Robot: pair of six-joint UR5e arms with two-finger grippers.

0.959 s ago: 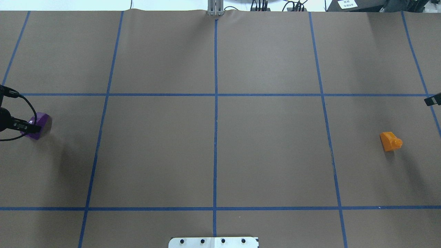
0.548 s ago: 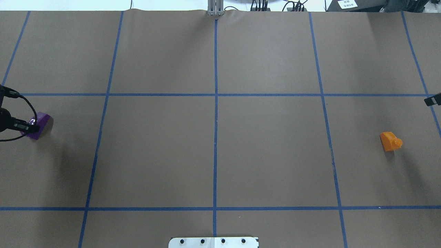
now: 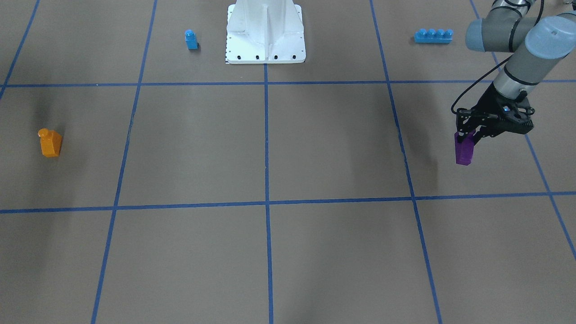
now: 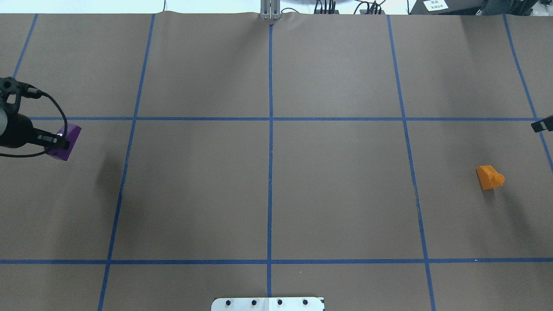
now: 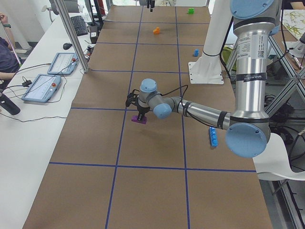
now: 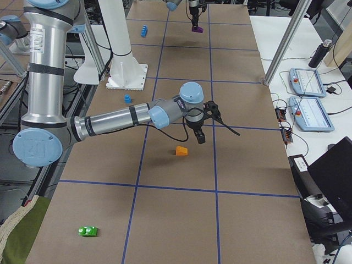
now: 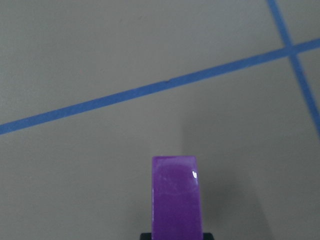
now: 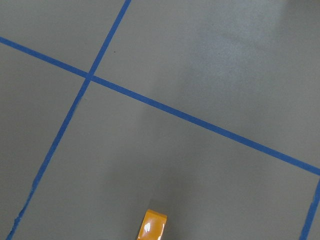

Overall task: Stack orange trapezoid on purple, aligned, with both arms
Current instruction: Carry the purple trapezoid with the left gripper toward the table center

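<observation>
Exterior front-facing view: the left gripper (image 3: pixel 465 137) pinches the purple (image 3: pixel 463 154) aloft, far to the robot's left of the white base (image 3: pixel 265 49). The orange trapezoid (image 3: pixel 50 143) lies far to its right. The right gripper (image 6: pixel 199 137) hovers nearby, fingers open. Likely next: carry the purple to the table's middle.

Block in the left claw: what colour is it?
The block is glossy purple, clearest in the exterior front-facing view.

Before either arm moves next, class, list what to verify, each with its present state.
1. The left gripper is shut on the glossy purple sloped plastic block: ok.
2. Purple block hangs above the brown table: ok.
3. The small orange plastic trapezoid block is held by the right gripper: not ok; it lies on the table, the gripper apart above it.
4. Right gripper open: ok.
5. Blocks stacked: not ok.
</observation>
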